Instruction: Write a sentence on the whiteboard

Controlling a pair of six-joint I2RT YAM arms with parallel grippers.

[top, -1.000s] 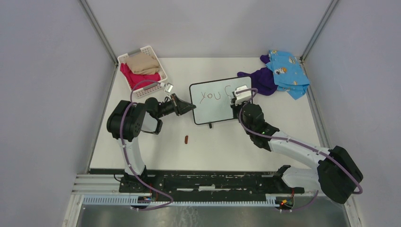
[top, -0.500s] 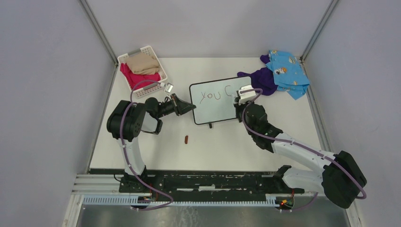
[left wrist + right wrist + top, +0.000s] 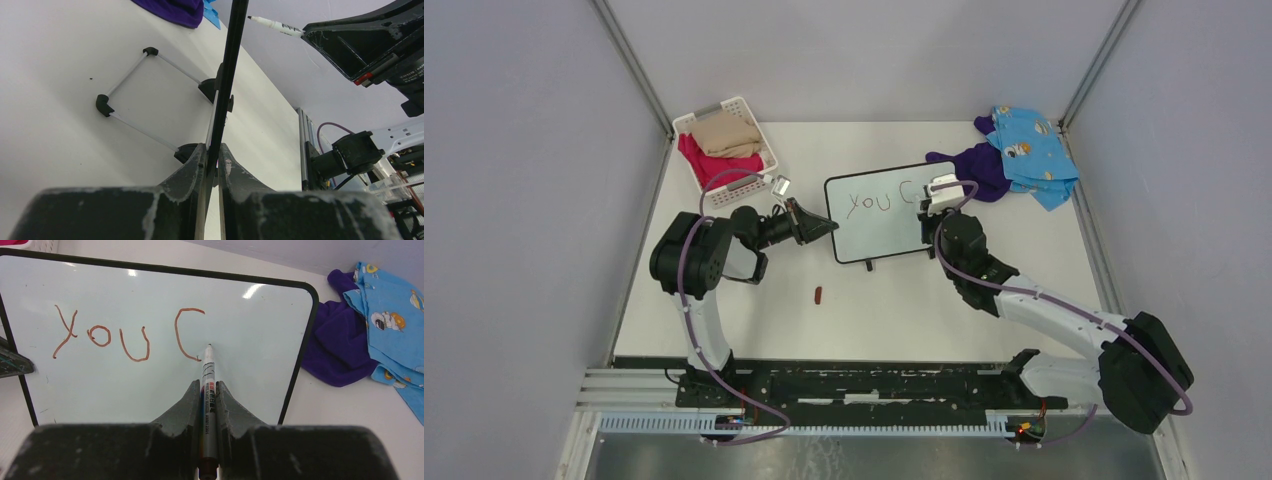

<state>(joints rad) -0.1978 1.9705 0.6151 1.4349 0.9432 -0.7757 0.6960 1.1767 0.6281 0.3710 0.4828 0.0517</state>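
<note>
My left jaws clench the whiteboard [image 3: 240, 340] edge, right jaws grasp the marker [image 3: 208, 382] (tip just off the board); pressing too hard could tilt it and smear the sentence [image 3: 134, 359].

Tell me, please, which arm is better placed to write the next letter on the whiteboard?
The right arm. The right gripper is shut on the marker, whose tip is just off the whiteboard beside the last letter, C. The left gripper is clamped on the board's edge, steadying it.
</note>
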